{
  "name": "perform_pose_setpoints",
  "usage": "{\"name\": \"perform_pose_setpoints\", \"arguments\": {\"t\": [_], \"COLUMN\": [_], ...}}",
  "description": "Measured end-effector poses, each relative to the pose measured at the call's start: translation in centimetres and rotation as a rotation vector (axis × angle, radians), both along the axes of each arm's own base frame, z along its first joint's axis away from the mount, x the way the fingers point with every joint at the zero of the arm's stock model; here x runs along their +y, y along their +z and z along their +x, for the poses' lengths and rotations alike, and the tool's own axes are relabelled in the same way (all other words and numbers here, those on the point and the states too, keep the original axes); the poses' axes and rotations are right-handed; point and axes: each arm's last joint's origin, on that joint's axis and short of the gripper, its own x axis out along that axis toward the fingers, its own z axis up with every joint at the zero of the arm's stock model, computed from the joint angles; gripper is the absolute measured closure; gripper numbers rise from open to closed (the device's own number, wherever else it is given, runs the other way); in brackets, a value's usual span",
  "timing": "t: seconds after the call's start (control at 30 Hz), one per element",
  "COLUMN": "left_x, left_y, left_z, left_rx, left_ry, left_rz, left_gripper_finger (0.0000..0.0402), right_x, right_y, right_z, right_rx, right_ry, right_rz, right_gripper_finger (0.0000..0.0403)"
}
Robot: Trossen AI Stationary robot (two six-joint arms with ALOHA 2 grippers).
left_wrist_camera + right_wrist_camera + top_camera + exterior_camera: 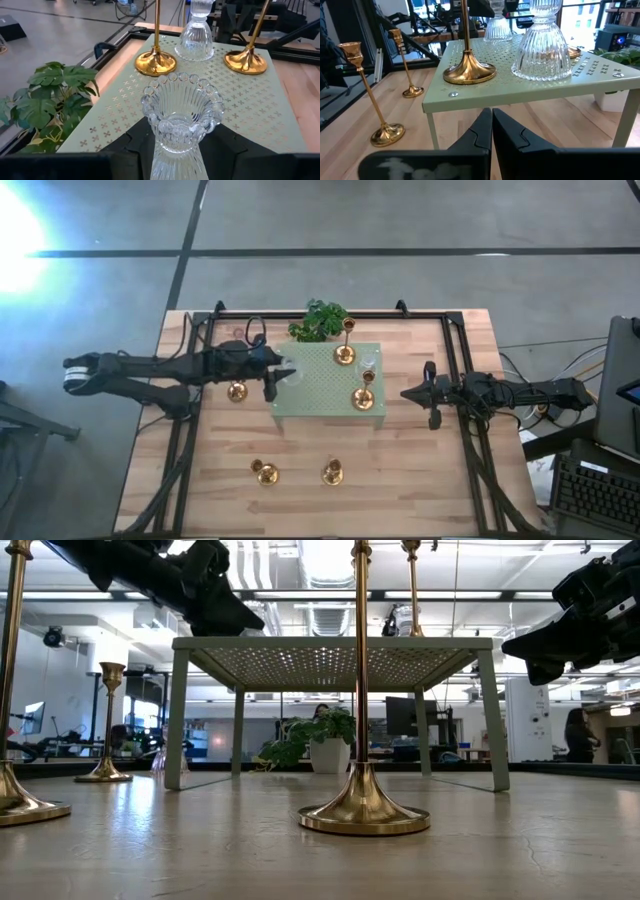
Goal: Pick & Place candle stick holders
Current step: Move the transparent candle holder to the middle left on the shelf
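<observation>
A pale wooden worktop (400, 480) stands on a grey concrete floor (400, 220) crossed by dark lines. Strong glare (15, 235) falls on the floor beyond the worktop's far left corner. Behind the worktop, long ceiling lights (330, 555) run over an open workshop.

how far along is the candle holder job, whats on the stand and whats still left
Done: two brass holders and a clear glass holder stand on the green stand. In hand: the left gripper holds another clear glass holder over the stand. Left: three brass holders and a clear glass holder on the table. The right gripper waits beside the stand, shut.
</observation>
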Motion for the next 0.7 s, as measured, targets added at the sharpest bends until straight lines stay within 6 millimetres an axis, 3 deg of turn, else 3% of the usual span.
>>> {"name": "perform_pose_setpoints", "arguments": {"t": [0.5, 0.7], "left_x": [0.0, 0.0], "left_y": [0.3, 1.1], "left_z": [0.2, 0.3], "left_rx": [-0.001, -0.024], "left_ry": [-0.014, -0.021], "left_rz": [-0.018, -0.004], "left_gripper_finger": [0.0241, 0.0208], "right_x": [0.0, 0.0], "right_y": [0.0, 0.0], "right_z": [0.0, 0.0], "right_rx": [0.000, 0.000], "right_ry": [0.000, 0.000], "right_rz": [0.000, 0.000], "right_gripper_finger": [0.0394, 0.0394]}}
